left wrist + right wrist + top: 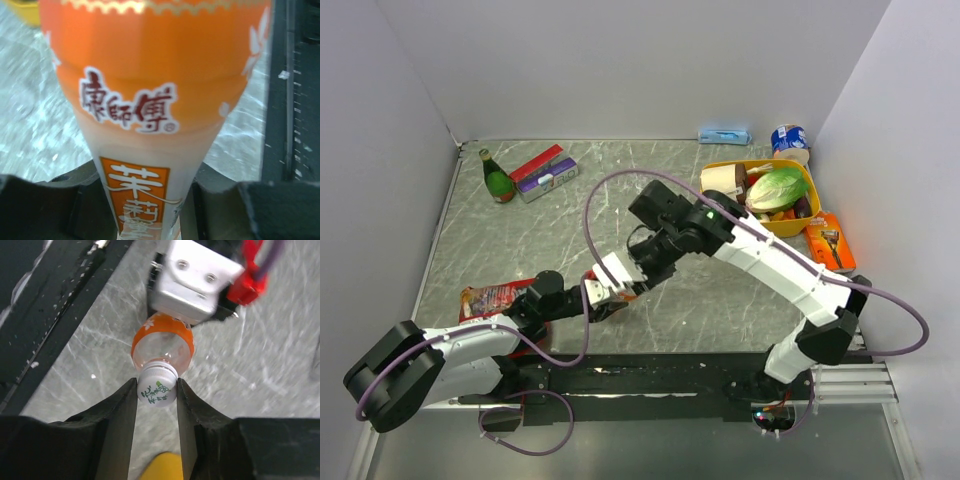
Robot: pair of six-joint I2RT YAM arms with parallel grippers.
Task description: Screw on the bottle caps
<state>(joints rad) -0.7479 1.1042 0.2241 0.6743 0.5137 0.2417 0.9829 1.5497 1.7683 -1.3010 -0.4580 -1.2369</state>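
left tool (145, 197): clamped around the lower body of the bottle (150, 75), dark fingers pressing in on both sides
right tool (157, 383): pinching the white cap (158, 391), one black finger on each side, no gap to speak of
white cap: right on the neck end of the bottle, printed top facing the right wrist cam; can't tell how far it's threaded on
bottle: small clear plastic one, orange label band with white and red lettering, held tilted over the middle of the surface (520, 240), close to the near edge, neck pointing at the right tool; can't tell if it's touching the surface or hanging just above
arms: both meeting at that one spot, left reaching in from the near left corner, right bent over from the near right corner
snack packet (490, 298): flat near the left edge, just beside the left arm
green glass bottle (498, 177): upright by the far left corner, red and purple boxes (545, 172) just beside it
yellow tub (811, 183): near the far right corner, stuffed with a lettuce and other bits
orange packet (830, 240): along the right edge, just beside the tub
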